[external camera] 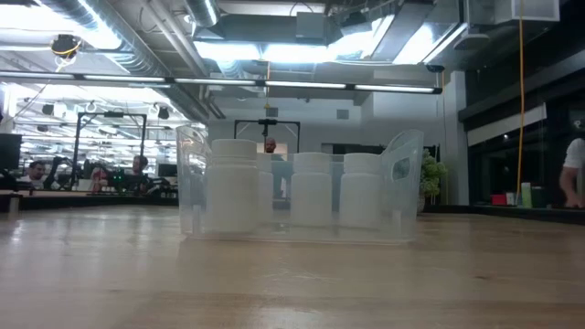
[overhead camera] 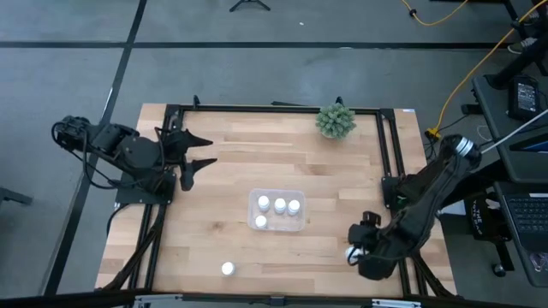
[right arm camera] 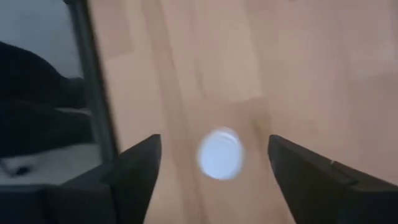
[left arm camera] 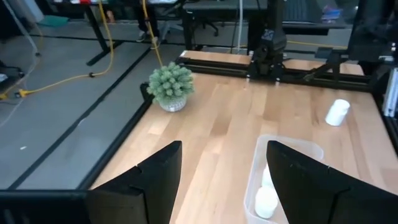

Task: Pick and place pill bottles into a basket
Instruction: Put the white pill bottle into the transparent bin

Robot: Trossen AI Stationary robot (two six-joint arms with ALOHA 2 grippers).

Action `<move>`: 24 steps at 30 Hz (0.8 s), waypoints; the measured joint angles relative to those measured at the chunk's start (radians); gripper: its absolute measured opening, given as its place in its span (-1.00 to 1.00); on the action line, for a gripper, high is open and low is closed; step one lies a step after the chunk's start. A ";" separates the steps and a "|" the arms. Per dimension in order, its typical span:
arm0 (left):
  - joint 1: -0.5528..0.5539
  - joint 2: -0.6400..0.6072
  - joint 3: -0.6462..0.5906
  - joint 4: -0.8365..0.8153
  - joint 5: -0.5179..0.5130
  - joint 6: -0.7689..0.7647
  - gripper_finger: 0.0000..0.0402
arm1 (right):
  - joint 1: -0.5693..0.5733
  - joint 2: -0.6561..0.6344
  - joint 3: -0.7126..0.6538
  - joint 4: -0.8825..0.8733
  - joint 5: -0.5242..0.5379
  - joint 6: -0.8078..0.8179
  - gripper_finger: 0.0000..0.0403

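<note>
The clear basket (overhead camera: 252, 212) stands mid-table with several white pill bottles (overhead camera: 279, 204) upright in it; it also shows in the low view (external camera: 402, 160) and the left wrist view (left arm camera: 256, 163). One bottle (overhead camera: 228, 269) stands loose near the front edge. Another bottle (overhead camera: 350, 253) stands at the near right. My right gripper (overhead camera: 355, 248) is open above it, and its fingers stand on either side of the white cap (right arm camera: 219, 153); I cannot tell whether they touch it. My left gripper (overhead camera: 201, 151) is open and empty at the far left.
A spiky green plant (overhead camera: 335, 121) stands at the far right of the table. A black frame rail (overhead camera: 390, 154) runs along the table's edges. Bare wood lies between the basket and the front edge.
</note>
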 joint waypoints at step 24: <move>-0.089 -0.017 -0.029 0.058 0.009 -0.052 0.13 | 0.006 0.254 0.000 -0.005 -0.070 0.175 0.72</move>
